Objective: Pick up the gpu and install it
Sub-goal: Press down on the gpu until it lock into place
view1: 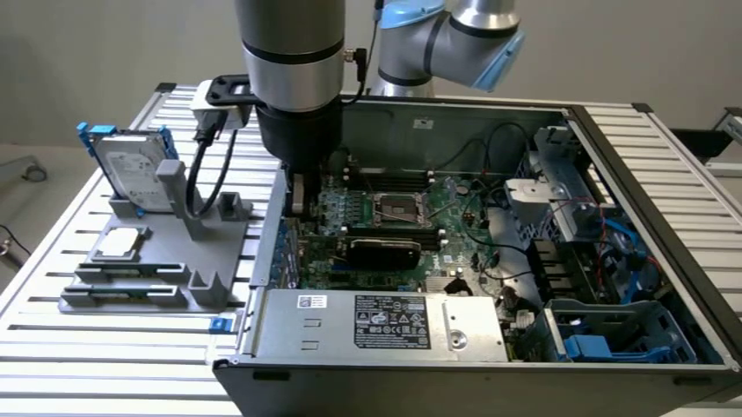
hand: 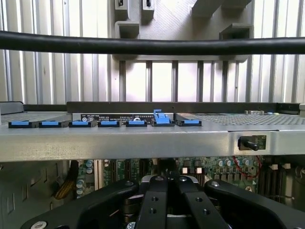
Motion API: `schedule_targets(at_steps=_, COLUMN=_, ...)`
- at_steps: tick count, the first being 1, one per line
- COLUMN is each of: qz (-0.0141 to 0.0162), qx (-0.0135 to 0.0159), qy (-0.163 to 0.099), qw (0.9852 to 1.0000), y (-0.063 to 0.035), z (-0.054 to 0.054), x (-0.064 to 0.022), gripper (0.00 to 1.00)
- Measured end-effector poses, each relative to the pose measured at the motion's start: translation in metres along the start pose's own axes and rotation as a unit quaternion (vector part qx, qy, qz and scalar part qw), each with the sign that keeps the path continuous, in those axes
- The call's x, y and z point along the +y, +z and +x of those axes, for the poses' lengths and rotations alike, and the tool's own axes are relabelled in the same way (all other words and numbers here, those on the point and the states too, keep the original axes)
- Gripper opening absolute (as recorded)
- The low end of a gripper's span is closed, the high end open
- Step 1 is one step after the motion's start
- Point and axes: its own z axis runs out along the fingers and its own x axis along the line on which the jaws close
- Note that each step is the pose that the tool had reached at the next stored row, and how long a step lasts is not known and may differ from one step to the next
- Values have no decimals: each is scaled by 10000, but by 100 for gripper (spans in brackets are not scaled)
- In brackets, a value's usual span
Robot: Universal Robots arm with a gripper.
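On the slatted worktop (view1: 69, 287) lies an opened computer case (view1: 649, 261) with its motherboard (view1: 400, 221) exposed; beside it, on the exterior view's left, a grey rack (view1: 139, 261) carries a hard drive (view1: 130, 169). The gpu (view1: 383, 252) lies flat across the board, below the processor socket. The arm has its tool (view1: 299, 195) down inside the case near the slot wall. The tool's fingers (hand: 153, 202) are pressed together and hold nothing. Risk, as I judge it: any sideways drift could knock board parts or the blue slot clips (hand: 108, 123).
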Motion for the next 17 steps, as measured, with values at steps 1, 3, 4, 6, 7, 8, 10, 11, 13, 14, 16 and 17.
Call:
schedule_targets(at_steps=1, qz=-2, qx=1, qy=1, qw=10000, y=0, z=0, x=0, gripper=11)
schedule_targets(at_steps=3, qz=-2, qx=10, qy=1, qw=10000, y=3, z=0, x=-1, gripper=11)
schedule_targets(at_steps=4, qz=-2, qx=15, qy=1, qw=10000, y=4, z=0, x=-1, gripper=11)
schedule_targets(at_steps=6, qz=-3, qx=25, qy=2, qw=10000, y=7, z=0, x=-1, gripper=11)
schedule_targets(at_steps=7, qz=-8, qx=29, qy=4, qw=10000, y=9, z=1, x=0, gripper=11)
schedule_targets(at_steps=8, qz=-14, qx=31, qy=7, qw=10000, y=11, z=1, x=0, gripper=11)
schedule_targets(at_steps=10, qz=-26, qx=35, qy=10, qw=10000, y=16, z=1, x=1, gripper=11)
schedule_targets(at_steps=11, qz=-30, qx=37, qy=11, qw=10000, y=18, z=2, x=1, gripper=11)
schedule_targets(at_steps=13, qz=-39, qx=41, qy=15, qw=10000, y=23, z=2, x=1, gripper=11)
schedule_targets(at_steps=14, qz=-44, qx=43, qy=18, qw=10000, y=26, z=2, x=2, gripper=11)
schedule_targets(at_steps=16, qz=-59, qx=47, qy=28, qw=10000, y=28, z=3, x=4, gripper=11)
schedule_targets(at_steps=17, qz=-72, qx=47, qy=35, qw=10000, y=28, z=3, x=5, gripper=11)
